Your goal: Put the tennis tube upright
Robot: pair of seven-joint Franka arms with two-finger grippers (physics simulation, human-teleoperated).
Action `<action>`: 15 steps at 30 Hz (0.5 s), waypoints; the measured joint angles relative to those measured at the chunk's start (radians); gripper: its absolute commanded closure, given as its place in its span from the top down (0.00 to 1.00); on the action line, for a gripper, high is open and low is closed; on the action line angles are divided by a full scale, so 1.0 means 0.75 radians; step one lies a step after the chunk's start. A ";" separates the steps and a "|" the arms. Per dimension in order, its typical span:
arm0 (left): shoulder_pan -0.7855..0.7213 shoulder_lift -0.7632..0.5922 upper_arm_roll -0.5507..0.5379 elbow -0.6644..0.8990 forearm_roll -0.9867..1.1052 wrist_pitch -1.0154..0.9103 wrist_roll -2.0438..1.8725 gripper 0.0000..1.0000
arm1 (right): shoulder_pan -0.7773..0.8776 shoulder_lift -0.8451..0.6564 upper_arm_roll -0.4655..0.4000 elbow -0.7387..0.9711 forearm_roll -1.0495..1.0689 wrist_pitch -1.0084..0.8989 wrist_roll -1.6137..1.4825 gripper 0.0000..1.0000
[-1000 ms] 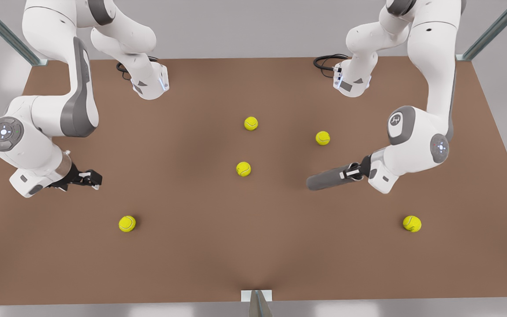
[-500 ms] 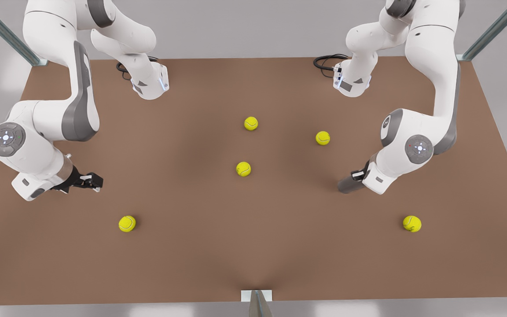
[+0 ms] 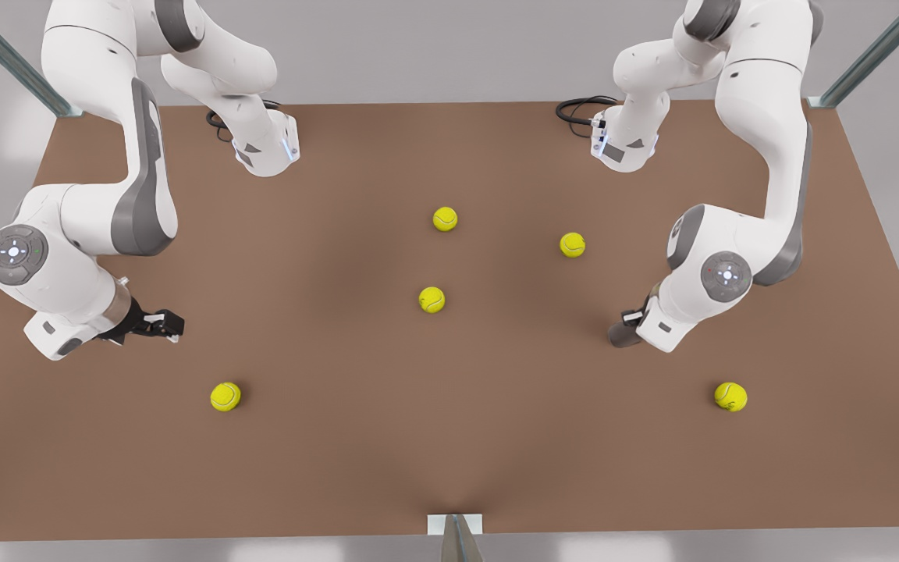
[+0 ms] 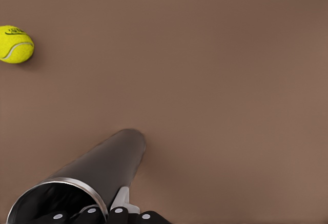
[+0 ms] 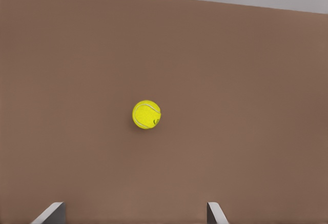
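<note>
Gripping the tennis tube (image 3: 620,334) near its silvery rimmed end, the left claw (image 3: 635,318) sits toward the table's (image 3: 356,468) side edge at the front view's right. In the left wrist view the tube (image 4: 97,175) runs steeply down from the claw (image 4: 105,215) to the brown surface, its far end at or just above the table; I cannot tell whether it touches. One tennis ball (image 3: 730,396) lies between that spot and the near corner, with bare table all around it.

The right claw (image 3: 170,324) hovers near the opposite side edge, holding nothing; its wrist view shows the two fingers (image 5: 48,215) spread wide apart, with a ball (image 5: 146,115) lying on open surface beyond them. Three more balls (image 3: 431,300) sit about the table's middle, well apart from both claws. The near edge has wide free room along its whole length.
</note>
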 measured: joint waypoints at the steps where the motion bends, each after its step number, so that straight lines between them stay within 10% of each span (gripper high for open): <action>1: 0.000 0.003 0.000 0.000 0.001 0.000 -0.001 0.21 | 0.000 0.002 0.000 0.000 0.000 0.000 0.000 1.00; 8: 0.000 0.028 0.000 0.012 0.004 0.000 -0.003 0.21 | 0.000 0.002 0.000 -0.002 0.000 0.000 0.000 1.00; 14: -0.007 0.034 -0.001 0.041 0.030 -0.033 -0.009 0.99 | -0.008 0.002 0.000 -0.002 0.000 0.000 0.000 1.00; 15: -0.014 0.033 -0.002 0.077 0.031 -0.086 -0.012 0.99 | -0.014 0.004 0.000 -0.002 0.010 0.000 0.001 1.00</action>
